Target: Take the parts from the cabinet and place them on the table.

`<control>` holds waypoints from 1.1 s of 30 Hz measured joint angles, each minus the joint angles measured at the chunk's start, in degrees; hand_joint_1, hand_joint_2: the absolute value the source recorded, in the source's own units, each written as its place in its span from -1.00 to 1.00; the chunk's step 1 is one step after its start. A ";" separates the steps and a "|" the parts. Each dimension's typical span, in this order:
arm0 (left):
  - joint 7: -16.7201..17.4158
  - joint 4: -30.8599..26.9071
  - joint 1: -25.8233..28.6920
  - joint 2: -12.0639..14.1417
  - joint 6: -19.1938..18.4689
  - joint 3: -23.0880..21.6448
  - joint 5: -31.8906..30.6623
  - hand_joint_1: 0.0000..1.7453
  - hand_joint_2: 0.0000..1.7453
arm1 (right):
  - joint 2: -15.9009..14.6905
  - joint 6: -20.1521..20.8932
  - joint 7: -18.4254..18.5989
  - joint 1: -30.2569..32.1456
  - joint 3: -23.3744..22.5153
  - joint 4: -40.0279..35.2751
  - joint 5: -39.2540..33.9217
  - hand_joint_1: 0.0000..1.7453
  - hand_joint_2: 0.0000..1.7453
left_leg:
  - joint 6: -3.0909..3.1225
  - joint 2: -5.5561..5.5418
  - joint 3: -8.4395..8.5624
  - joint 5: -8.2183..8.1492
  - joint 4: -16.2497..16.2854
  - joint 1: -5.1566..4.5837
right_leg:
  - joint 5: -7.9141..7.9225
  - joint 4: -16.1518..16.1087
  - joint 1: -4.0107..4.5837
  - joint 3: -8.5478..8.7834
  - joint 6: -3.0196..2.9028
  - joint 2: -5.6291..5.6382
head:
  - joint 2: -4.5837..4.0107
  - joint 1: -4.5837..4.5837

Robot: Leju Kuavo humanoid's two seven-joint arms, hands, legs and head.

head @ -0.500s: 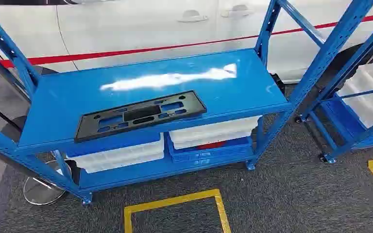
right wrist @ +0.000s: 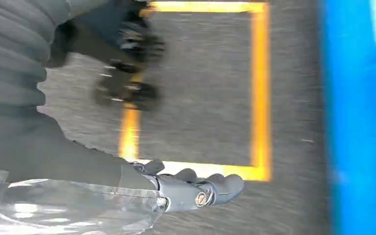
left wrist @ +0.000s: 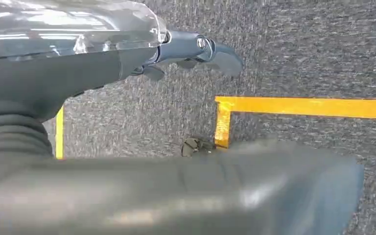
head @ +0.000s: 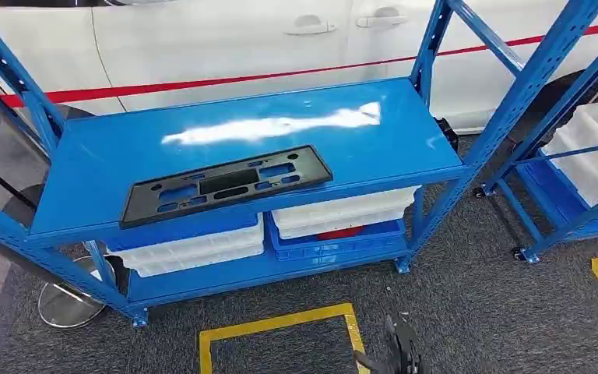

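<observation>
The black plastic part (head: pixel 226 184) lies flat at centre frame, near the blue cabinet's (head: pixel 374 136) front edge. The right hand (head: pixel 395 352), bottom centre, holds nothing; the left hand's (left wrist: pixel 196 49) fingers are open and empty. The shelf's upright posts risk catching a reaching arm.

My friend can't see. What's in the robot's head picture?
A flat black plastic part lies on a blue metal rack's top shelf, with white bins underneath. A robot hand peeks in over grey carpet.
</observation>
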 joint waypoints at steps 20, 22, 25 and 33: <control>-2.95 1.33 -1.31 0.00 0.26 -6.25 2.69 -1.00 -1.00 | 0.07 6.21 -8.56 3.91 -6.45 -36.94 6.90 -1.00 1.00 | 0.04 -0.07 -0.09 -0.03 0.20 -0.12 | 0.07 -0.09 -0.13 -0.04 0.07 -0.04 | 0.00 0.00; -2.95 1.33 -1.32 0.00 0.26 -6.25 2.69 -1.00 -1.00 | 0.07 6.21 -8.57 3.95 -6.45 -36.96 6.91 -1.00 1.00 | 0.04 -0.07 -0.10 -0.03 0.20 -0.13 | 0.07 -0.09 -0.13 -0.04 0.07 -0.05 | 0.00 0.00; -3.34 1.57 -1.67 0.00 -0.37 -8.09 2.86 -1.00 -1.00 | 0.07 7.19 -10.36 5.21 -6.42 -45.26 10.32 -1.00 -1.00 | 0.28 -0.11 -0.30 -0.14 0.51 -0.28 | 0.16 -0.10 -0.31 -0.08 0.35 -0.05 | 0.00 -0.02; -4.46 1.92 -2.64 0.02 -2.58 -12.13 3.12 -1.00 -1.00 | 0.04 5.13 -8.56 5.75 -0.54 -55.33 21.36 -1.00 1.00 | 2.34 0.13 -0.04 1.32 -1.26 0.13 | -4.97 8.12 -0.20 -4.02 0.99 -0.23 | 0.00 0.00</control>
